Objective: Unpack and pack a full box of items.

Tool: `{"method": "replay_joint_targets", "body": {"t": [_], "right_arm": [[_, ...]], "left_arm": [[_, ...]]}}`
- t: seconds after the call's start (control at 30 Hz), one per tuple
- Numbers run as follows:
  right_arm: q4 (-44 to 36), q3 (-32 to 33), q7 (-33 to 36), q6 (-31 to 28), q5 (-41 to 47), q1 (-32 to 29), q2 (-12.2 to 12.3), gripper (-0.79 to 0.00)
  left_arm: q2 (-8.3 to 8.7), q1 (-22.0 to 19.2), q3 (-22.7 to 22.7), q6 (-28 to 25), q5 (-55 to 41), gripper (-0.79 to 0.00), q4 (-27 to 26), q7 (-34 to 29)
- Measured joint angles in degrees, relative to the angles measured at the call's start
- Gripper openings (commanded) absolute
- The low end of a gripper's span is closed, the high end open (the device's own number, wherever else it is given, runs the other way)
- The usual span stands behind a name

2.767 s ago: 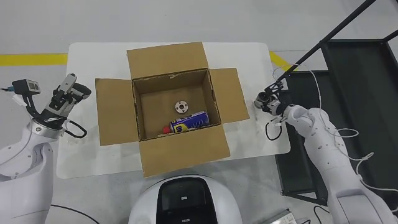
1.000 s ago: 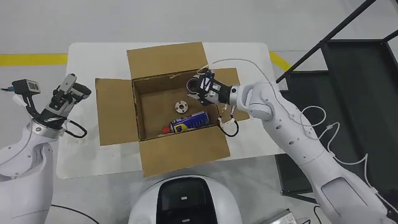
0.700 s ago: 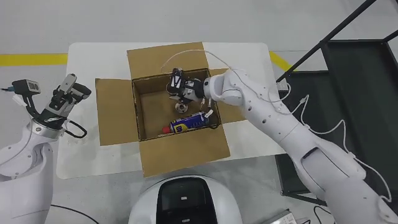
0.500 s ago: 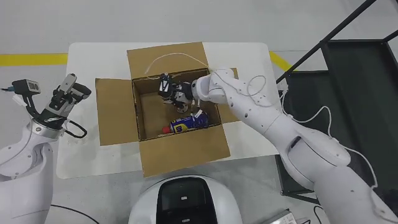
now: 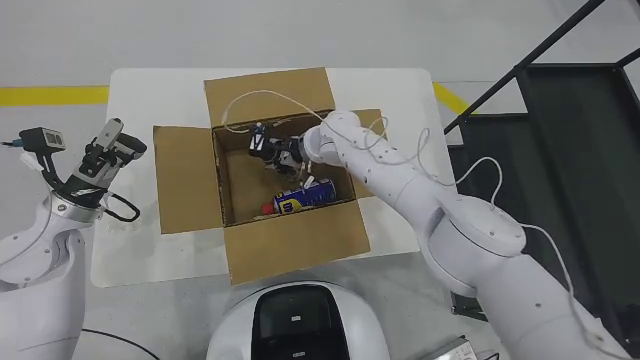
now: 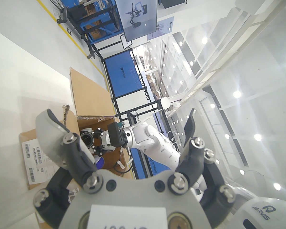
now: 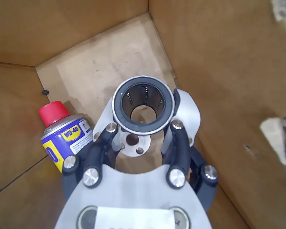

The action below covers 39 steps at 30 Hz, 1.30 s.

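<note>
Box (image 5: pixel 268 95) sits mid-table, flaps splayed. Top view: my right gripper (image 5: pixel 270 149) is inside near the 12 o'clock wall, spray can (image 5: pixel 306 196) at its 5, left gripper (image 5: pixel 112 142) out at 9. Left wrist: its jaws gape, empty. Right wrist: jaws pinch the bearing (image 7: pixel 143 104), a smooth steel tube with a black rim. I'd set it down in the box, slowly, and let go.

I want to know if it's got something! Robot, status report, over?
Left gripper open, off beside the box. Right gripper down inside, around the metal bearing; grip unconfirmed. Spray can lies alongside, not blocking.
</note>
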Motion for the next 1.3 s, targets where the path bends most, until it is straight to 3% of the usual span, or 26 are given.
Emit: {"method": "replay_joint_targets", "body": {"t": [0.17, 0.33, 0.5, 0.63, 0.8, 0.97, 1.03, 1.3], "right_arm": [[3.7, 0.1, -4.1, -2.1, -0.8, 0.7, -1.3, 0.0], [4.7, 1.4, -12.4, -7.2, -1.8, 1.1, -0.4, 0.0], [1.5, 4.3, -23.6, -14.5, -2.9, 0.8, 2.7, 0.0], [-3.6, 8.3, -29.3, -18.1, -4.3, -1.0, 6.8, 0.0], [-12.4, 14.9, -25.0, -18.3, -2.6, -5.5, 12.3, 0.0], [-28.2, 25.1, -14.4, -17.0, 3.0, -13.9, 18.5, 0.0], [-32.7, 26.7, -12.3, -16.6, 3.2, -14.8, 18.9, 0.0], [-29.0, 25.6, -13.8, -16.8, 3.1, -14.2, 18.7, 0.0]], "left_arm": [[0.0, 0.0, 0.0, 0.0, 0.0, 0.0, 0.0, 0.0], [0.0, 0.1, -0.1, 0.2, 0.3, 0.0, -0.1, 0.6], [0.3, -0.2, -1.6, 0.7, 2.5, 0.0, 1.0, 2.8], [0.69, -0.6, -2.6, -0.8, 6.1, 0.0, 3.7, 2.7], [0.97, -1.7, -1.7, -1.9, 8.9, 0.0, 7.2, 1.3], [0.92, -2.6, 1.4, -4.4, 6.2, 0.0, 7.7, -3.1], [0.93, -2.7, 1.8, -4.3, 3.9, 0.0, 7.3, -4.5], [1.45, -3.4, 2.3, -1.4, -1.6, 0.0, 3.7, -11.3]]}}
